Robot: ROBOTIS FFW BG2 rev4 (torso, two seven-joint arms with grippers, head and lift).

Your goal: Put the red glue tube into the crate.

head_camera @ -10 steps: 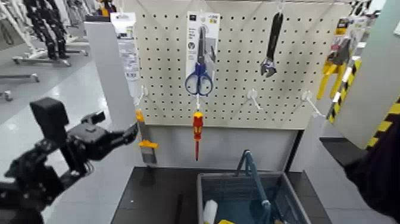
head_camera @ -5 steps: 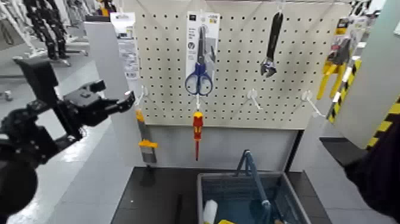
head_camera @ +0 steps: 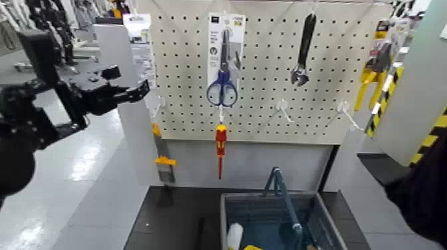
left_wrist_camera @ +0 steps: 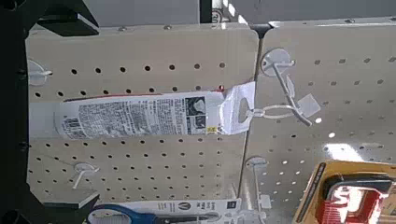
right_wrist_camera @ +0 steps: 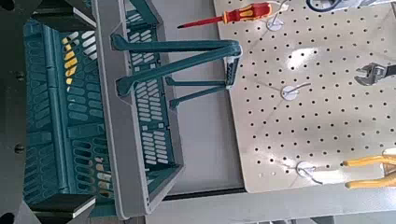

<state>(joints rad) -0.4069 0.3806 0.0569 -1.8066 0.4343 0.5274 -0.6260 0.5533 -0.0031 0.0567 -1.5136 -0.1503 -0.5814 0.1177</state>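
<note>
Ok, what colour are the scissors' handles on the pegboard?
Blue, showing best in the head view.

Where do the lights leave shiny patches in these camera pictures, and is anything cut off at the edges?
Head view: white glare on the floor at left; the basket is cut off by the bottom edge. Left wrist view: a bright patch on the pegboard, a shine on the red package, which runs off the edge. Right wrist view: a soft glow on the pegboard near the screwdriver.

Relative to scissors (head_camera: 224, 76): wrench (head_camera: 303, 50) right, screwdriver (head_camera: 221, 149) directly below, glue tube (head_camera: 140, 53) left, basket (head_camera: 279, 223) below-right.
</note>
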